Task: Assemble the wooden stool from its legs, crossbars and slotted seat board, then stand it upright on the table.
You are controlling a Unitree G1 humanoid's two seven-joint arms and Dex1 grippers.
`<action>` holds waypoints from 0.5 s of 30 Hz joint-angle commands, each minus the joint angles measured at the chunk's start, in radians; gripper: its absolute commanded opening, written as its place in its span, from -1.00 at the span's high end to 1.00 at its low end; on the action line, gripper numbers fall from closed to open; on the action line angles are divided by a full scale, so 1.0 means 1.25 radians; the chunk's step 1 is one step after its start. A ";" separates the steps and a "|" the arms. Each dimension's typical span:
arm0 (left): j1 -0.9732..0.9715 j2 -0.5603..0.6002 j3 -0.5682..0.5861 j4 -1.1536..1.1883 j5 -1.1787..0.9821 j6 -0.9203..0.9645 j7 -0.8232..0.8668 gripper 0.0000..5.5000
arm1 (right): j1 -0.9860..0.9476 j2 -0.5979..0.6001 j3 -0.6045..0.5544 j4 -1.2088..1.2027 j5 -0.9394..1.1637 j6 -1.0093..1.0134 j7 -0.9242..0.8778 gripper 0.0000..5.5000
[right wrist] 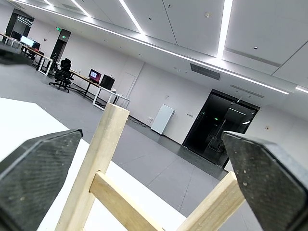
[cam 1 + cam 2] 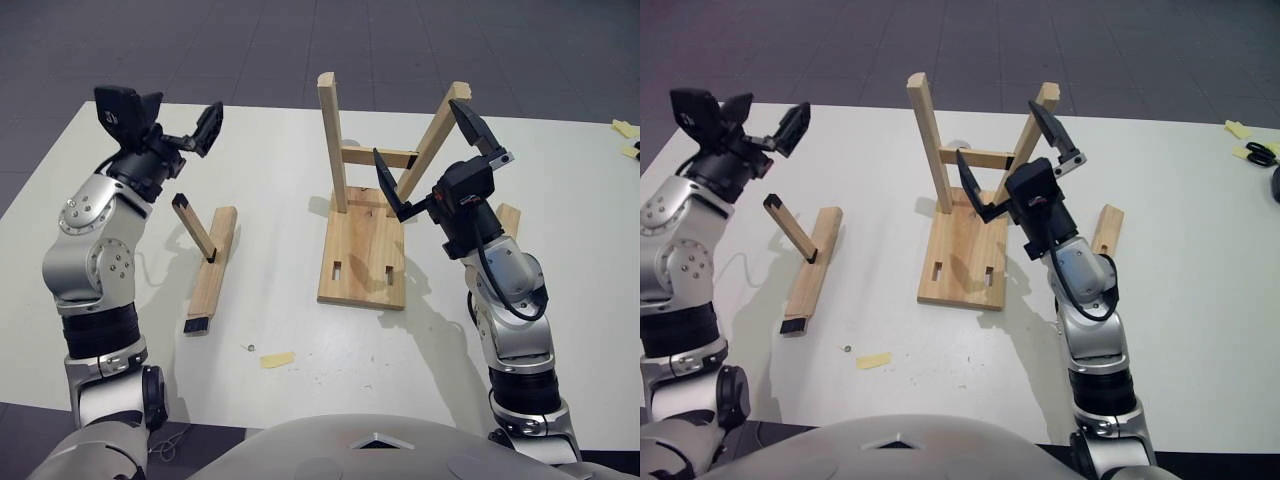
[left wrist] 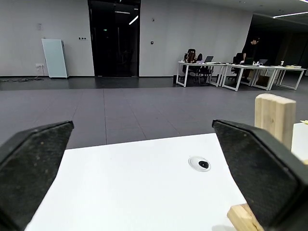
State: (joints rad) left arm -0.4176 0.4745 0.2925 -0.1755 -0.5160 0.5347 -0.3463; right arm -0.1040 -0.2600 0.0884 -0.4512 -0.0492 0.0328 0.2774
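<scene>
Leg frame [image 2: 333, 140] stands just beyond right gripper [image 2: 415, 127] (fingers spread).

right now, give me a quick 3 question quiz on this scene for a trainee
1. True or false: two legs stand upright in the seat board.
2. The right hand is: A) shut on a leg, B) open, by the standing legs, C) lying flat on the table.
3. How many empty slots show in the board?

Key: 1 true; 2 B; 3 two.
</scene>
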 commanded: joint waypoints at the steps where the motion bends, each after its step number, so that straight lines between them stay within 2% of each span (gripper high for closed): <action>1: 0.001 0.019 0.000 0.014 0.011 0.011 -0.008 -0.95 | -0.002 0.001 -0.001 0.000 0.000 0.006 -0.001 -0.96; 5: 0.158 0.014 -0.064 0.091 0.057 0.046 -0.036 -0.95 | 0.003 0.005 0.000 -0.007 -0.003 0.010 -0.006 -0.96; 8: 0.296 0.013 -0.104 0.078 0.086 0.035 -0.058 -0.95 | 0.004 0.004 -0.003 -0.007 0.000 0.013 -0.006 -0.96; 15: 0.294 0.011 -0.091 0.022 0.053 0.047 -0.046 -0.95 | 0.013 0.003 -0.008 -0.012 -0.004 0.015 -0.010 -0.96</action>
State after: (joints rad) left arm -0.1558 0.5209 0.2367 -0.2138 -0.4676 0.4894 -0.4063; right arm -0.0917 -0.2534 0.0869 -0.4569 -0.0502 0.0403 0.2679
